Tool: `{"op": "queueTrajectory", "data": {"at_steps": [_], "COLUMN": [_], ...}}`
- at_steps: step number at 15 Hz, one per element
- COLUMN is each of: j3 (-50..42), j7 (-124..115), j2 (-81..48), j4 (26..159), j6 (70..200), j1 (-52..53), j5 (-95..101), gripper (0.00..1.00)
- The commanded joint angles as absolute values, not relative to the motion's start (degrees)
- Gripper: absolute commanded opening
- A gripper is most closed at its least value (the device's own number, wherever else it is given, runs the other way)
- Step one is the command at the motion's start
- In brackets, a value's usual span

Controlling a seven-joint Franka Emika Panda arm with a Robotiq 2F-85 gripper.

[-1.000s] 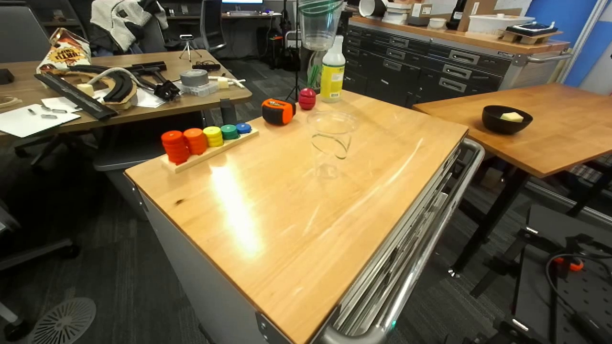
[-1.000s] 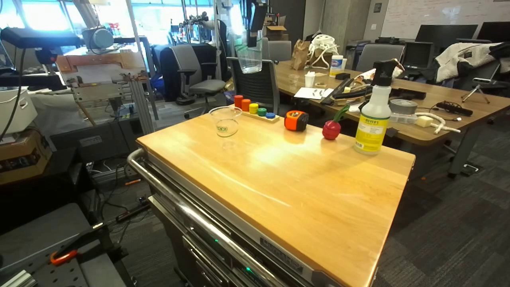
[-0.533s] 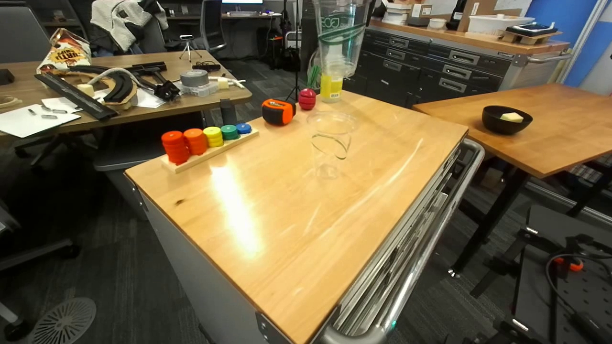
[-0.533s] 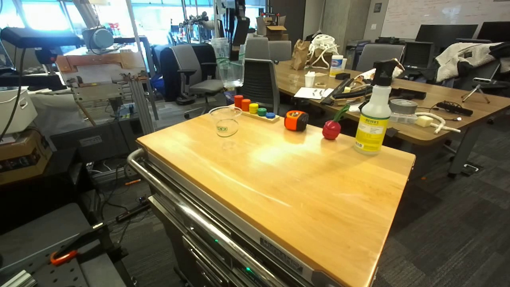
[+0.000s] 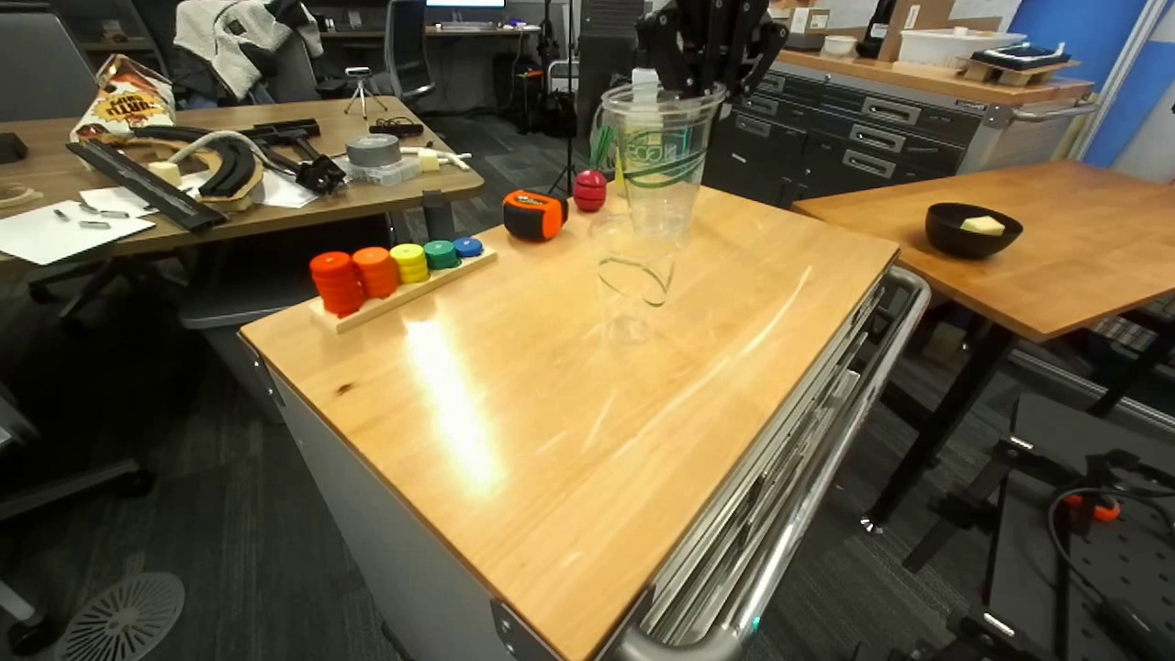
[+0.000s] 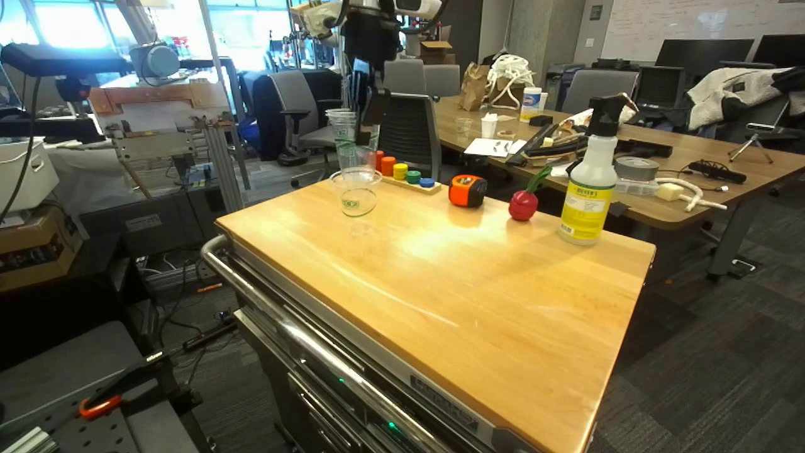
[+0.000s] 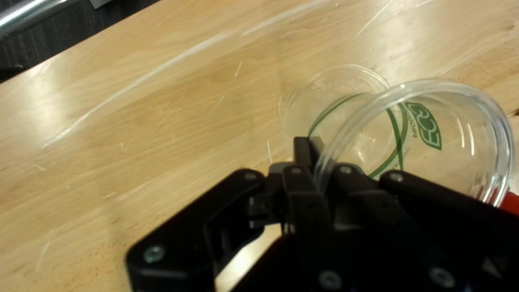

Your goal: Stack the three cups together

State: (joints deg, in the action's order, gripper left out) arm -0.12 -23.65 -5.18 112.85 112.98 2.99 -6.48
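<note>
Fingers (image 7: 301, 153): I am pinching a clear plastic wall at its rim; my two tips are sitting almost together, with the thin edge running between them.
Held cup (image 5: 665, 165): hanging below me, mouth up and roughly upright, above the bench (image 5: 569, 441). In the wrist view and in an exterior view its rim is looking doubled.
Stack so far: I am judging from that doubled rim that two cups are nesting in my hold, which would be making the first joining done; the see-through walls are leaving me short of certain.
Standing cup (image 6: 356, 200): standing upright, mouth up, on the bench. In both exterior views the held cup's lower part is overlapping its mouth; whether the base is hanging beyond, over or just inside it, I am not able to tell.
Stack left: I am reckoning on the last joining: centring over that mouth, lowering fully, then letting go. A catching rim could be tipping the light cup below.
Ring stacker (image 6: 400, 170), tape measure (image 6: 467, 190), red toy (image 6: 523, 205), spray bottle (image 6: 588, 198): resting along the far edge of the bench, left to right in an exterior view, playing no part.
</note>
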Motion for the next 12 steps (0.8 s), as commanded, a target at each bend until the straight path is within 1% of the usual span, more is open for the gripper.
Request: {"op": "queueTrajectory", "data": {"at_steps": [1, 8, 12], "j3": [0.41, 1.67, 2.07], "j7": [-20.04, -15.92, -14.92], "j2": [-5.04, -5.00, -5.05], "j4": [114.61, 116.17, 118.60], "j6": [116.67, 117.63, 118.09], "j1": [2.45, 3.11, 3.05], "j5": [-9.31, -11.14, -10.32], "gripper": [0.04, 0.04, 0.06]}}
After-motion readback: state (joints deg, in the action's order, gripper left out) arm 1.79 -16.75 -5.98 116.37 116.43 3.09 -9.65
